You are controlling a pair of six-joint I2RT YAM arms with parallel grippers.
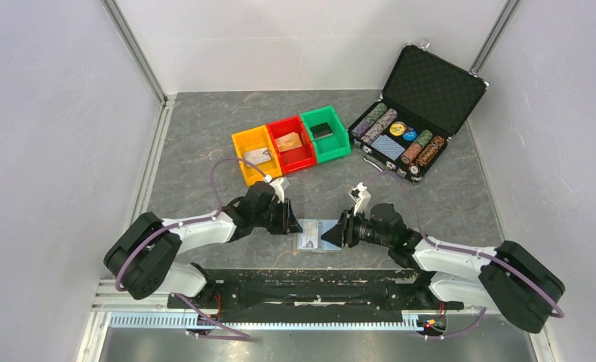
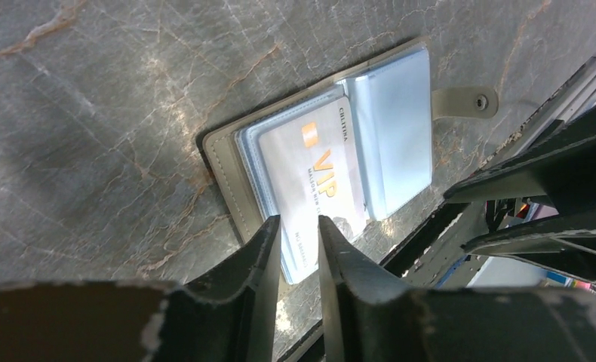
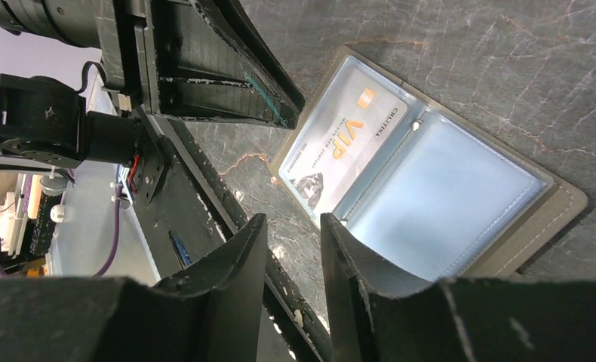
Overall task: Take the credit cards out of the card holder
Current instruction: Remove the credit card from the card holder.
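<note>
Card holder (image 1: 319, 235) lies open and flat on the grey table (image 1: 204, 136), light-blue panels up, with a white VIP card (image 2: 310, 170) in its left pocket. The left gripper (image 2: 299, 226) sits at the holder's left end, fingers a narrow gap apart over the card's edge, clamping nothing. The right gripper (image 3: 291, 222) hangs at the holder's right end, likewise slightly parted and empty. Beyond the holder stands a row of coloured bins (image 1: 291, 143).
</note>
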